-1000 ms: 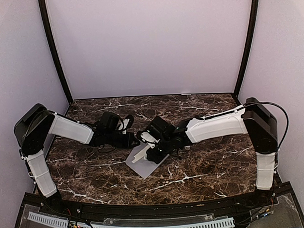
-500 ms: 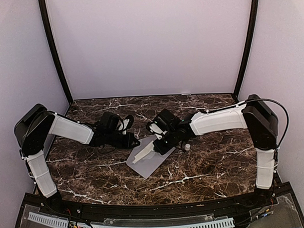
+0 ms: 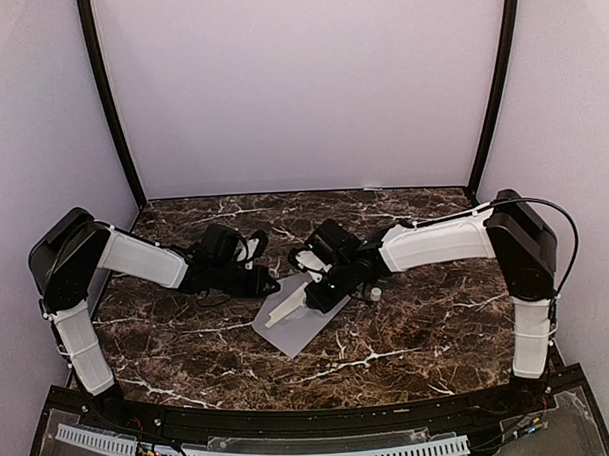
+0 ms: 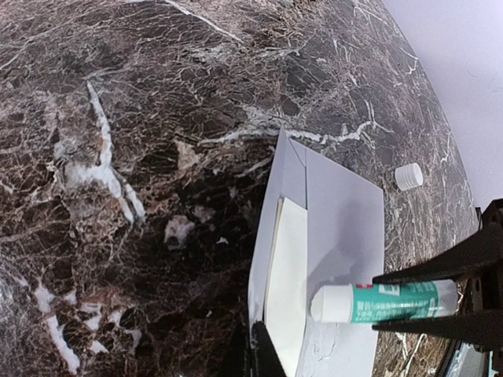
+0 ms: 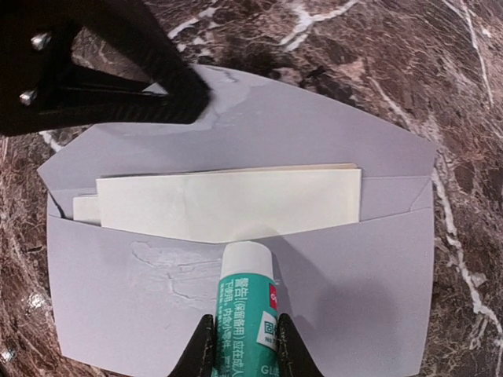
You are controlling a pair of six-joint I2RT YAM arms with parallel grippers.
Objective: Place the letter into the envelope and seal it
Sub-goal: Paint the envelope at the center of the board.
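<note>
Lavender envelope [image 5: 330, 306], flap open, holds the letter [image 5: 228, 204]. On it, right end effector [image 5: 242, 345] pinches a glue stick [image 5: 247, 290]; left end effector [image 4: 251, 349] is pressed together.

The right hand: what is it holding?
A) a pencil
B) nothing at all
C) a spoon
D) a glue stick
D: in the right wrist view, the right hand has a white and green glue stick clamped between its two fingers, with the white tip pointing at the envelope.
</note>
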